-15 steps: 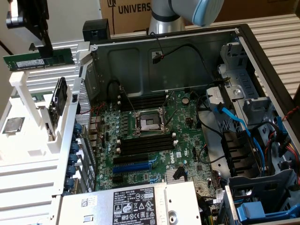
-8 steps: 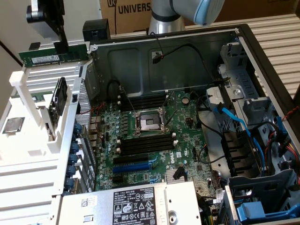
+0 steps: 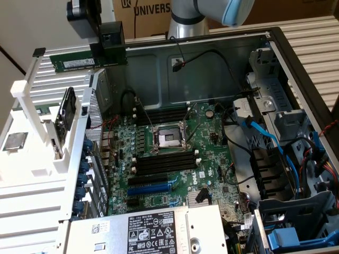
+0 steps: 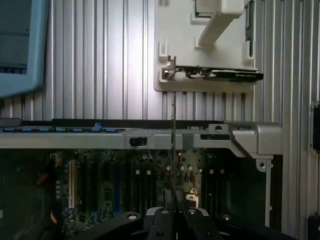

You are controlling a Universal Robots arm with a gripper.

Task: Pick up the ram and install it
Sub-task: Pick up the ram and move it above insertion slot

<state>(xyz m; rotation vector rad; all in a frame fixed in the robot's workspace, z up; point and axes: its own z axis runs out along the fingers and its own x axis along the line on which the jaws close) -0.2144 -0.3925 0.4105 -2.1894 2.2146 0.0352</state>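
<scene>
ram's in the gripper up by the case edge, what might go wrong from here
1. The gripper holds the ram near one end, so the long free part may tilt or twist when it is pressed into a slot.
2. A black cable runs beside the memory slots and might snag the stick.
3. The ram hangs above the case wall; a low path inward could knock it against that wall.

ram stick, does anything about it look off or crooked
Slightly. The ram hangs up over the edge of the case, clamped by the fingers near one end rather than mid-length, so most of it sticks out to the exterior view's left. It looks undamaged; the memory slots look empty.
</scene>
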